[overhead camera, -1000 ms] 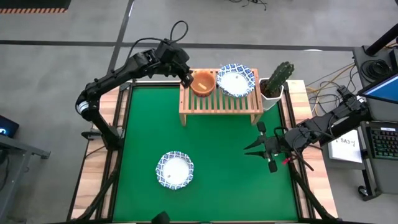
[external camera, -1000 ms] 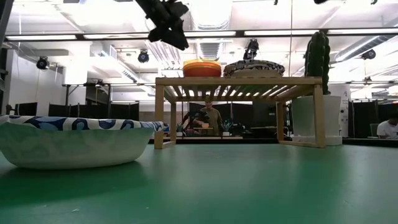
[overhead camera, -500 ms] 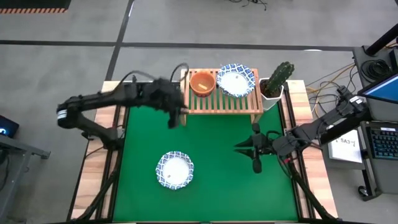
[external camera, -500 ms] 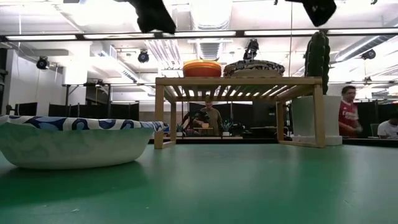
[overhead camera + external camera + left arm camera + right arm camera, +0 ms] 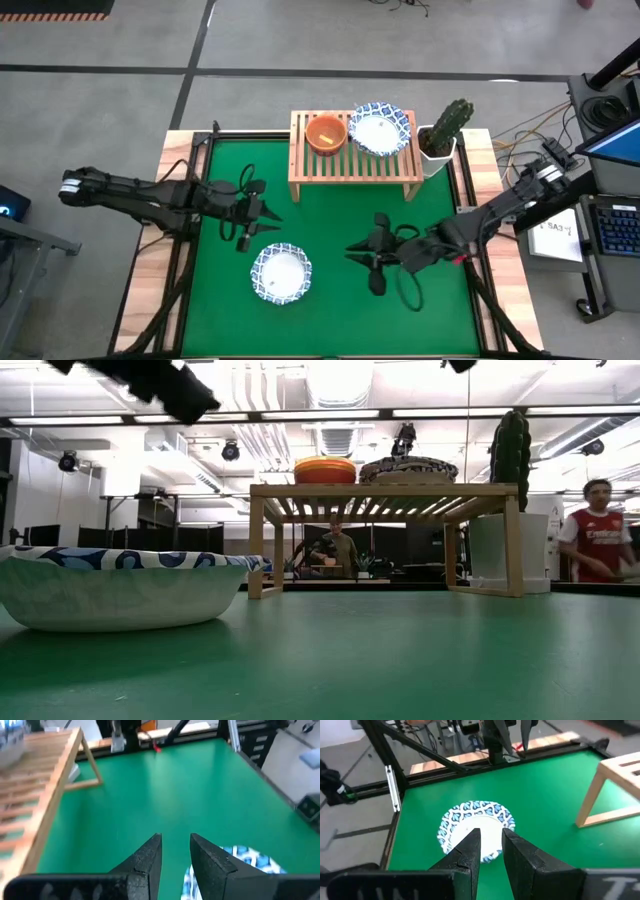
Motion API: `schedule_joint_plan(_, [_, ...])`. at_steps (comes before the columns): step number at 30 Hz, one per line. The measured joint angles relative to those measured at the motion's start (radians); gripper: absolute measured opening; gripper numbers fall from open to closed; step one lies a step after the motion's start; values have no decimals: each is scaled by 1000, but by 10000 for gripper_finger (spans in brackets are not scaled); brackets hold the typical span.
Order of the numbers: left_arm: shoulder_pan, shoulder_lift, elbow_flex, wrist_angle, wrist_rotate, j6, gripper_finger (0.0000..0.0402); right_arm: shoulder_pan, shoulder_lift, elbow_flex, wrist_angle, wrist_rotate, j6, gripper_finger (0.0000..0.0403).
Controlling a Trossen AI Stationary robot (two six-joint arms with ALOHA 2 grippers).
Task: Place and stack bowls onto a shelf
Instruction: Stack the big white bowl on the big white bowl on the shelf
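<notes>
A white bowl with a blue patterned rim (image 5: 281, 272) (image 5: 120, 585) (image 5: 476, 826) rests on its base on the green mat. On the light-wood shelf (image 5: 355, 160) (image 5: 385, 492) sit an orange-red bowl (image 5: 326, 133) (image 5: 325, 468) and a second blue-rimmed bowl (image 5: 379, 128) (image 5: 408, 467). My left gripper (image 5: 252, 212) (image 5: 175, 842) hovers just far-left of the mat bowl, narrowly open and empty. My right gripper (image 5: 362, 255) (image 5: 491, 834) hovers to the right of that bowl, pointing at it, narrowly open and empty.
A cactus in a white pot (image 5: 445, 130) (image 5: 510, 455) stands at the shelf's right end. Wooden table borders (image 5: 180, 250) frame the mat. People (image 5: 600, 540) show in the room behind. Bare mat (image 5: 340, 215) lies between the shelf and the bowl.
My left gripper has left the shelf's left end and swung toward the table's near-left, coming down beside the mat bowl. My right gripper has travelled from the right edge toward the table's middle, closing on the same bowl. The bowls have stayed where they were.
</notes>
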Motion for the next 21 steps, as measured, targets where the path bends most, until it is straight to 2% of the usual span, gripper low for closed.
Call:
schedule_joint_plan(3, [2, -56, -80, -2, -9, -2, 84, -18, 83, 123, -146, 0, 60, 68])
schedule_joint_plan(5, [1, -87, -128, -2, -54, 8, 84, -38, 142, 211, -228, -1, 88, 68])
schedule_joint_plan(9, [2, -132, -169, 14, -174, 11, 84, -95, 252, 362, -375, -11, 165, 68])
schedule_joint_plan(11, [2, -151, -171, 6, -182, 13, 84, -125, 303, 422, -458, -42, 217, 68])
schedule_joint_plan(16, [2, -194, -156, -19, -182, 27, 84, -175, 418, 508, -487, -166, 339, 72])
schedule_joint_plan(21, [2, -221, -144, -18, -182, 23, 84, -198, 522, 556, -495, -230, 414, 109])
